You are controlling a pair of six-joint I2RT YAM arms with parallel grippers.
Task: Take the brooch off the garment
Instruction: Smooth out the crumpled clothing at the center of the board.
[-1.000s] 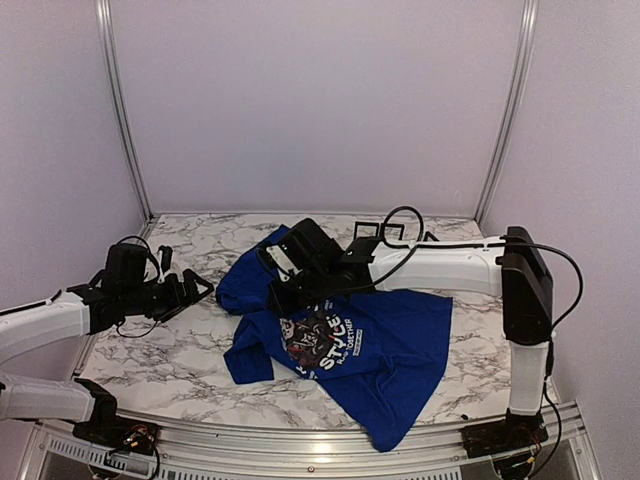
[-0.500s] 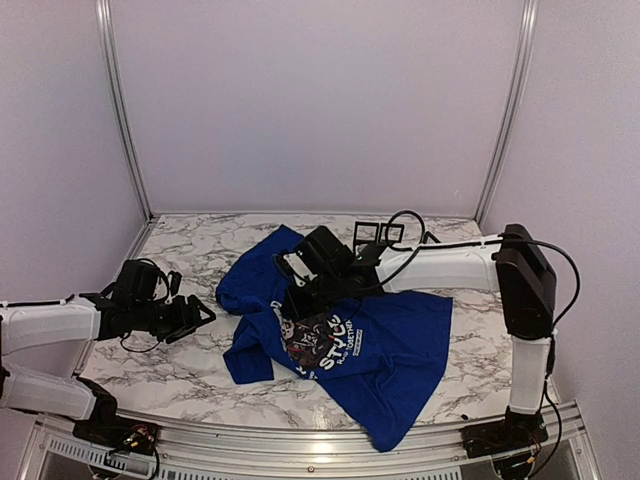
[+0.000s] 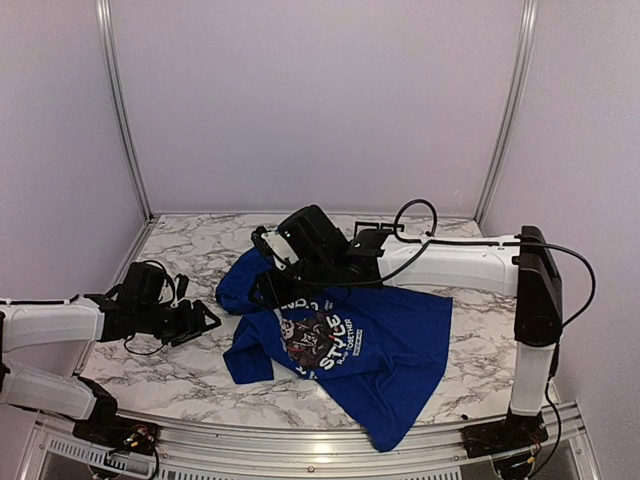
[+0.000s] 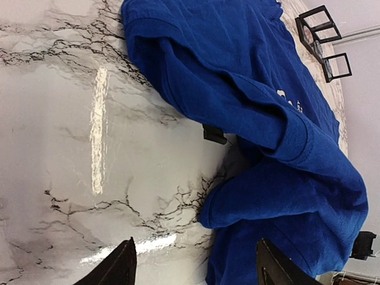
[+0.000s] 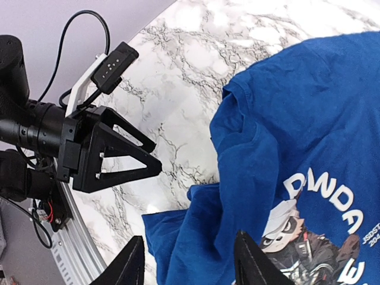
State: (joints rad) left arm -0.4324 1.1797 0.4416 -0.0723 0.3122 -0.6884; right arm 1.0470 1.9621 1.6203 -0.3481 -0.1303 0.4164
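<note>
A royal-blue T-shirt (image 3: pixel 390 345) lies crumpled on a white marble table (image 3: pixel 170 370), toward the middle and right of it. Its panda graphic (image 3: pixel 305 340) faces upward, with the cloth around it partly folded.

My right pincer (image 3: pixel 268 290) hangs over the shirt's far left part. In my right wrist view its two fingers stand apart with nothing between them, only blue cloth beneath.

My left pincer (image 3: pixel 208 320) sits low over bare marble just left of the shirt, pointing at it and apart from the cloth. Its jaws are also spread and hold nothing.

In my left wrist view, a small dark piece (image 4: pixel 215 134) shows at the shirt's edge, where a fold meets the sleeve; I cannot tell what it is. I cannot make out the brooch for certain in any view.

Two black wire frames (image 3: pixel 375 230) stand at the table's far side, behind the shirt.
</note>
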